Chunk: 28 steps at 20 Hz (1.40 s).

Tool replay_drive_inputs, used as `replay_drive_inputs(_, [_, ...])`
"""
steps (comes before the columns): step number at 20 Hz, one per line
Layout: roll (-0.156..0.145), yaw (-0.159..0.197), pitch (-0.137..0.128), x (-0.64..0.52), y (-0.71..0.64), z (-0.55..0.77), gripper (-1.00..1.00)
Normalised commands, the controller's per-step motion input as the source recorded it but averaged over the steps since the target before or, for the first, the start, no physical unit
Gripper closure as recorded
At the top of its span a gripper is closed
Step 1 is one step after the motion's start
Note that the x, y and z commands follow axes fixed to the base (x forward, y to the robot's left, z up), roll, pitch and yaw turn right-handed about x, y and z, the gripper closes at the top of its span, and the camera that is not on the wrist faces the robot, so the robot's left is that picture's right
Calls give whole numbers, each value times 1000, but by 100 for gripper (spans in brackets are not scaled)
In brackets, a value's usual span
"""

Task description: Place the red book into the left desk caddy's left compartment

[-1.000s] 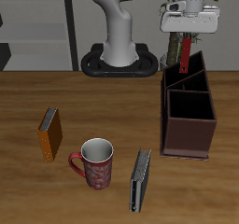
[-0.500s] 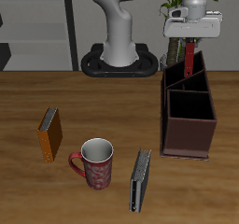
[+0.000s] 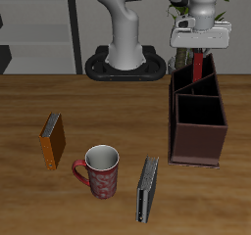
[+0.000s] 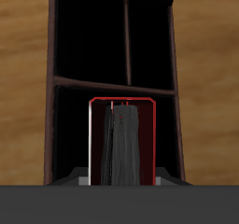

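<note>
My gripper (image 3: 201,49) is shut on the red book (image 3: 200,67) and holds it upright by its upper end. The book hangs over the far end of the left desk caddy (image 3: 199,131), a dark maroon-brown box with inner dividers. The book's lower end is inside the caddy's back compartment. In the wrist view the red book (image 4: 121,148) shows end-on, with a red cover and grey pages, between my fingers. Under it lie the caddy's dark compartments and dividers (image 4: 112,82).
An orange-brown book (image 3: 52,139) stands near the opposite side of the table. A red patterned mug (image 3: 99,170) and a thin dark grey book (image 3: 147,188) stand near the front edge. The robot base (image 3: 125,63) is at the back, and a plant behind the caddy.
The gripper has come down a little over the caddy's far end. The book has swung from tilted to upright and hangs lower.
</note>
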Motion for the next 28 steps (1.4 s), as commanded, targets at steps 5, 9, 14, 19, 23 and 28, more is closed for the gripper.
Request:
replay_drive_inputs(5, [-9, 12, 62, 133, -36, -316, 100])
replay_drive_inputs(9, [-16, 19, 32, 78, -14, -236, 100])
replay_drive_inputs(14, [-5, 9, 35, -1, -7, -250, 100])
replay_drive_inputs(19, [52, 18, 130, -1, 67, -371, -100])
replay_drive_inputs(23, [16, -6, 18, -8, -9, -63, -100])
replay_drive_inputs(28, [-26, -11, -8, -25, -205, 117, -100])
